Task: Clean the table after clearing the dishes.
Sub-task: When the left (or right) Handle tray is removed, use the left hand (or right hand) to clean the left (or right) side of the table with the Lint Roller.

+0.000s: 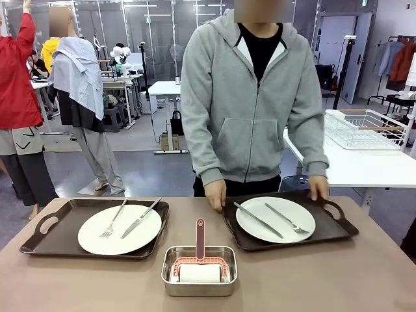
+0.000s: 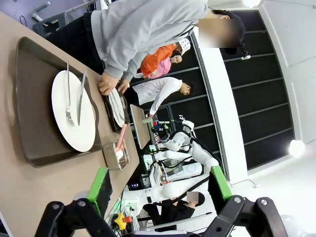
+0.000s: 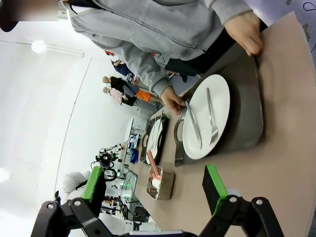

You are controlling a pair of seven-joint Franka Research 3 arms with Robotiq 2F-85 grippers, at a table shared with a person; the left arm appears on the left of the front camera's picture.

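On the brown table [image 1: 325,279] stand two dark trays. The left tray [image 1: 68,218] carries a white plate [image 1: 117,246] with a fork and a knife. A person in a grey hoodie grips the right tray [image 1: 335,227] with both hands [image 1: 216,194]; its plate [image 1: 292,209] also holds a fork and knife. My left gripper [image 2: 160,190] hangs open above the table's end, looking along the left tray [image 2: 29,128]. Over the other end my right gripper [image 3: 154,187] is open too, facing the right tray [image 3: 247,98] and the person's hand [image 3: 247,32].
A small steel pan [image 1: 198,287] with a pink-handled roller [image 1: 200,237] sits at the front middle, between the trays. Behind on the right is a white table [image 1: 364,169] with a wire rack [image 1: 364,130]. Other people stand at the back left.
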